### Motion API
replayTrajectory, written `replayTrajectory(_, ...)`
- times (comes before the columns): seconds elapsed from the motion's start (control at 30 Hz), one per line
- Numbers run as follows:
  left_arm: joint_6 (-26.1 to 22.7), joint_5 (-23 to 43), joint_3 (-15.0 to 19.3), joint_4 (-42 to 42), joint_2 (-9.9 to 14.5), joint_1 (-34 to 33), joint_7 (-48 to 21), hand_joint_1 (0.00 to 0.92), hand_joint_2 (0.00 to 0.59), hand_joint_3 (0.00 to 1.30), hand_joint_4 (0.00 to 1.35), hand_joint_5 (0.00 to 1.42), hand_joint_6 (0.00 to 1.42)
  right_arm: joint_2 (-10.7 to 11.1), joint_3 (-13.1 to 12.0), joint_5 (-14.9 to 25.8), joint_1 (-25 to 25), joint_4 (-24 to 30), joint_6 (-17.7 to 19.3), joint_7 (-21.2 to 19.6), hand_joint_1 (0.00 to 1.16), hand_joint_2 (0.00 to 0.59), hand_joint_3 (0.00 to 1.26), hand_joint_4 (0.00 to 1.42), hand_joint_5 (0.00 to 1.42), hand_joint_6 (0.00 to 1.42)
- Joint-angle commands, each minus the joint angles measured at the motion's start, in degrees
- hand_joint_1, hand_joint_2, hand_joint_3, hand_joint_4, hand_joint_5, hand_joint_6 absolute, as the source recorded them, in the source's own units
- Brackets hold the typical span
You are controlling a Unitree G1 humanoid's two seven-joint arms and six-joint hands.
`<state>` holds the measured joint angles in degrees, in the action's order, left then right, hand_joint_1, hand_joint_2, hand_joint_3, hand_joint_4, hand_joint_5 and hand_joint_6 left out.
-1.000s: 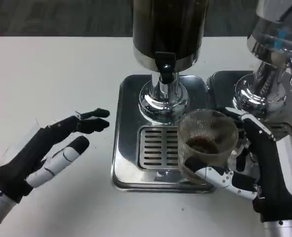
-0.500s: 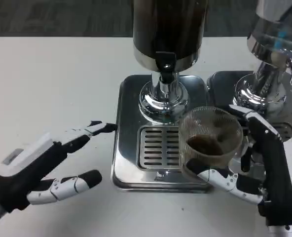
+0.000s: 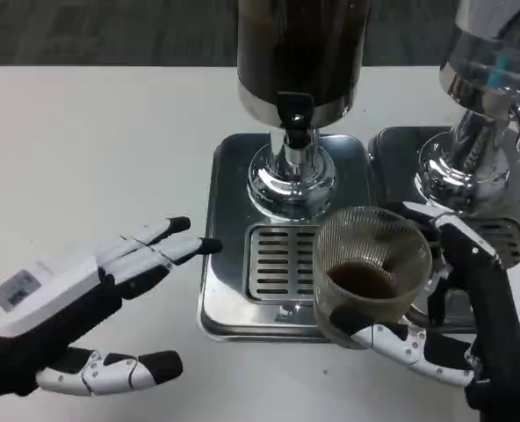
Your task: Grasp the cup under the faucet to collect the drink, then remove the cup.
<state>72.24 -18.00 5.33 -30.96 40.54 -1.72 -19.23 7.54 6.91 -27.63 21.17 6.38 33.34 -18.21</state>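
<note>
White tabletop (image 3: 93,123) fills most of the head view, with a strip of dark floor along the far edge. On it stands a drink dispenser (image 3: 302,53), its dark cylindrical tank ending in a black faucet (image 3: 295,119) above a chrome pedestal, all seated on a shiny metal drip tray (image 3: 229,290) with a slotted grate (image 3: 282,264). A second dispenser (image 3: 484,79) with a clear tank stands just beside it on the right, on its own tray. The right hand (image 3: 458,330) holds the cup (image 3: 370,264), a clear plastic one with a little brown drink in the bottom; one white and black finger curls around the near side of the cup while the black part of the hand lies against its right side. The cup sits over the front right part of the grate, nearer the robot than the faucet and a bit to the right of it (its base is held clear of the grate). The left hand (image 3: 75,303) hovers over the table just left of the drip tray, holding nothing, fingers stretched out and apart, their tips near the tray's left rim.
</note>
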Motion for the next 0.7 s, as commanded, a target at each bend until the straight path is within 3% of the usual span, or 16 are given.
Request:
replayTrajectory(0.03,2.2,-0.2,-0.5,2.3,2.9,1.6,0.6,0.0,0.173,0.07,0.0,0.0,0.03,-0.2,-0.4,1.3,1.0,3.6,2.3,0.2,1.01,0.111,0.72,0.77,0.9,1.29)
replayTrajectory(0.33,5.0,0.5,-1.9,5.6,7.2,3.6,0.1,0.0,0.163,0.02,0.0,0.0,0.0,-0.4,-0.3,1.7,3.2,6.3,2.6,1.6,1.01,0.108,0.72,0.77,0.91,1.3)
replayTrajectory(0.7,5.7,3.2,-3.4,8.5,9.0,5.9,0.2,0.0,0.163,0.01,0.0,0.0,0.0,-0.7,-0.4,2.1,5.0,8.5,2.8,2.5,1.01,0.102,0.72,0.78,0.91,1.3)
